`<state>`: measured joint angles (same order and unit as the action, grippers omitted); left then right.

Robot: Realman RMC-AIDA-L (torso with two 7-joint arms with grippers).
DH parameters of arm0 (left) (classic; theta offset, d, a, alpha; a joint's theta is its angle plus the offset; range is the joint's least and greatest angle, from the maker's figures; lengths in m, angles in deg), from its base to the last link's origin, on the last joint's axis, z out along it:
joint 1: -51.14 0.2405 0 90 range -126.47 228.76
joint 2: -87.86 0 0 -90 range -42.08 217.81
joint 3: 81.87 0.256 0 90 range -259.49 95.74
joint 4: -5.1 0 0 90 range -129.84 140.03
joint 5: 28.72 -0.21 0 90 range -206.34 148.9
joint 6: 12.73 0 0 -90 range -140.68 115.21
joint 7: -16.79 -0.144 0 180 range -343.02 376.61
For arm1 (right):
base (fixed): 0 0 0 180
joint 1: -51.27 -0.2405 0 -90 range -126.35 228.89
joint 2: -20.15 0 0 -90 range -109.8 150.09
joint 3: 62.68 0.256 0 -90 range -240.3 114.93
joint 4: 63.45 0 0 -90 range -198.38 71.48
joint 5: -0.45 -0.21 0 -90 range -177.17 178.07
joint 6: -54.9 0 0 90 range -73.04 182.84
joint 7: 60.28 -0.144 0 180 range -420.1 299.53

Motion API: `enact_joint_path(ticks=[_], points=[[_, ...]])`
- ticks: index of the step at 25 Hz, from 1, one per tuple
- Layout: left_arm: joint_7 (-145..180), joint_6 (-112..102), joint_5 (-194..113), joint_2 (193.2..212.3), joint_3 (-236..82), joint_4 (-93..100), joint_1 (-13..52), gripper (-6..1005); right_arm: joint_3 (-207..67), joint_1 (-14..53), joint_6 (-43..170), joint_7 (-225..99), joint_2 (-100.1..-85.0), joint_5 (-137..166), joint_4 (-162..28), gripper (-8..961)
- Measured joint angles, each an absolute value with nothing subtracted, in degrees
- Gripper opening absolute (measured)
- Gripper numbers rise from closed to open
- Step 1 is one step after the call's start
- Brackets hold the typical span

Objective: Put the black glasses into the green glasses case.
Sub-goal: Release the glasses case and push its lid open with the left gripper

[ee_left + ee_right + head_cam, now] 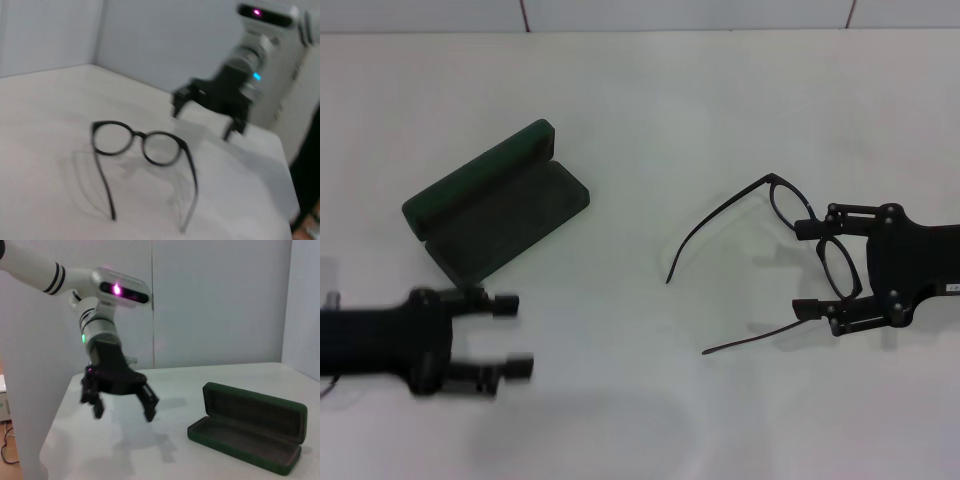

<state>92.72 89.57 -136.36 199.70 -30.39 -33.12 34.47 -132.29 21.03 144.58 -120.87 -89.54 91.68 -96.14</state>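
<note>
Item: black glasses (790,250), thin-framed, temples unfolded, lying on the white table (640,100). Taken as the landmark for this entry. The frame front, with both lenses, faces the right gripper (810,268); the two temple arms trail away from it toward the green glasses case (495,205), so the long axis of the temples runs roughly between gripper and case, while the lens bar lies crosswise to that line. Right gripper: above the frame front, fingers spread wide, one fingertip over the bridge, the other near one end of the lens bar; there is no contact and nothing is clamped. In the left wrist view the same gripper (205,120) appears just beyond the frame, raised above the tabletop. Green glasses case: well apart from the glasses, on the side their temple tips point to; clamshell open, lid standing up, grey lining exposed, interior vacant, as the right wrist view (250,432) also shows. Left gripper (510,335): below the case in the head view, just beside the case's near corner, fingers parted, holding nothing. Assessment: the right arm is much the nearer to the glasses and is not yet placed to close across the lens bar; the case lies a full carry away along the temple direction.
</note>
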Motion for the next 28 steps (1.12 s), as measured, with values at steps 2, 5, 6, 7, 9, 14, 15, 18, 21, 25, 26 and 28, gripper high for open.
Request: enact_joint_path(ticks=[2,5,6,7,9,14,15,18,21,25,26,28], points=[[100.1,89.5,-136.6,199.62,-32.6,-33.5,32.9,873,-132.3,21.0,144.6,-121.2,-89.54,91.7,-96.1,862],[110.5,87.6,-137.9,199.42,-35.5,-36.2,30.8,873,-132.4,20.9,144.6,-121.7,-89.54,91.7,-96.2,861],[112.6,86.7,-138.4,199.43,-36.0,-37.5,30.6,873,-132.4,20.9,144.7,-122.0,-89.54,91.7,-96.2,861],[115.7,85.7,-139.6,199.57,-36.3,-40.0,30.3,873,-132.4,20.9,144.7,-122.2,-89.54,91.7,-96.4,861],[119.9,84.8,-141.1,199.84,-36.4,-44.5,30.0,873,-132.4,20.8,144.7,-122.6,-89.61,91.7,-96.7,861],[131.5,84.4,-146.6,200.1,-36.4,-56.8,25.9,872,-132.5,20.9,145.0,-122.7,-89.69,91.7,-96.7,861],[133.1,84.4,-148.2,200.04,-36.4,-58.2,24.8,872,-132.5,20.9,145.2,-122.7,-89.7,91.7,-96.7,861],[138.8,84.4,-156.7,199.85,-36.2,-63.4,19.7,872,-132.5,20.9,145.6,-122.7,-89.76,91.7,-96.9,861],[142.0,84.3,-165.5,200.05,-36.0,-64.7,14.3,871,-132.5,20.8,145.9,-123.1,-89.95,91.7,-97.4,861],[144.2,82.6,-176.6,200.9,-34.9,-61.9,9.1,871,-132.5,19.8,145.7,-123.5,-90.48,92.4,-97.6,861],[144.8,81.5,-178.8,201.1,-34.4,-60.6,8.4,871,-132.5,19.5,145.5,-123.6,-90.71,93.0,-97.6,861],[145.1,79.2,-181.6,201.51,-33.1,-58.0,7.3,871,-132.4,18.9,145.3,-123.7,-91.07,93.7,-97.7,861]])
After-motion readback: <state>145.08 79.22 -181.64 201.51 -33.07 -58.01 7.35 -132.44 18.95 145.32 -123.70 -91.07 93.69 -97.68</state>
